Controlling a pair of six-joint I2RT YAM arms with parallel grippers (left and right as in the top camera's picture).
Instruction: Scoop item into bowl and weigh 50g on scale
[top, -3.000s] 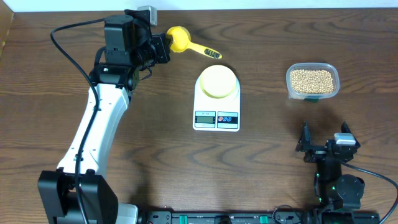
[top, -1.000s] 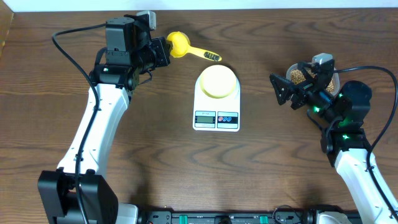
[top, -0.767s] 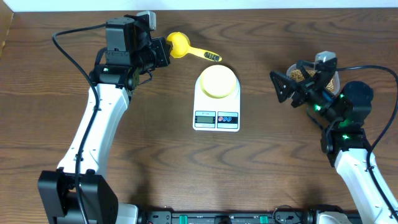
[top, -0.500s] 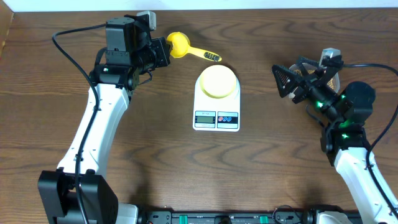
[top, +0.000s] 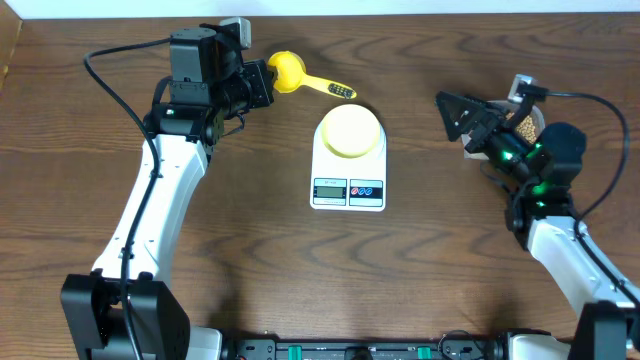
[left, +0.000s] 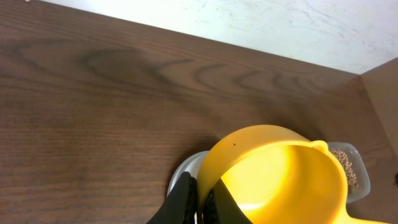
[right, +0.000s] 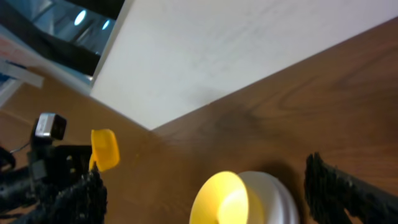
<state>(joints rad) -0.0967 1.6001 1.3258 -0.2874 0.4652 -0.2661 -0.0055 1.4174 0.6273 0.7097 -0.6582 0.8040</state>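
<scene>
A pale yellow bowl (top: 350, 130) stands on the white scale (top: 348, 190) at mid-table; the right wrist view shows the bowl (right: 222, 199) and scale (right: 273, 194) too. My left gripper (top: 262, 86) is shut on the rim of a bright yellow scoop (top: 288, 71), left of the scale and behind it. In the left wrist view its fingers (left: 186, 198) pinch the scoop's wall (left: 273, 174). The scoop looks empty. My right gripper (top: 466, 124) hangs open right of the scale, nothing between its fingers (right: 348, 193). The beans (left: 348, 171) lie in a clear tub (top: 530, 116), mostly hidden under the right arm.
Dark wooden table (top: 260, 260) with a white wall along its far edge (left: 249, 25). The left arm (top: 150, 220) stretches from the front left up to the scoop. The right arm (top: 560, 240) rises from the front right.
The right arm rose from the front right, swung up beside the tub and turned its open gripper toward the scale. The left arm and the scoop have not moved.
</scene>
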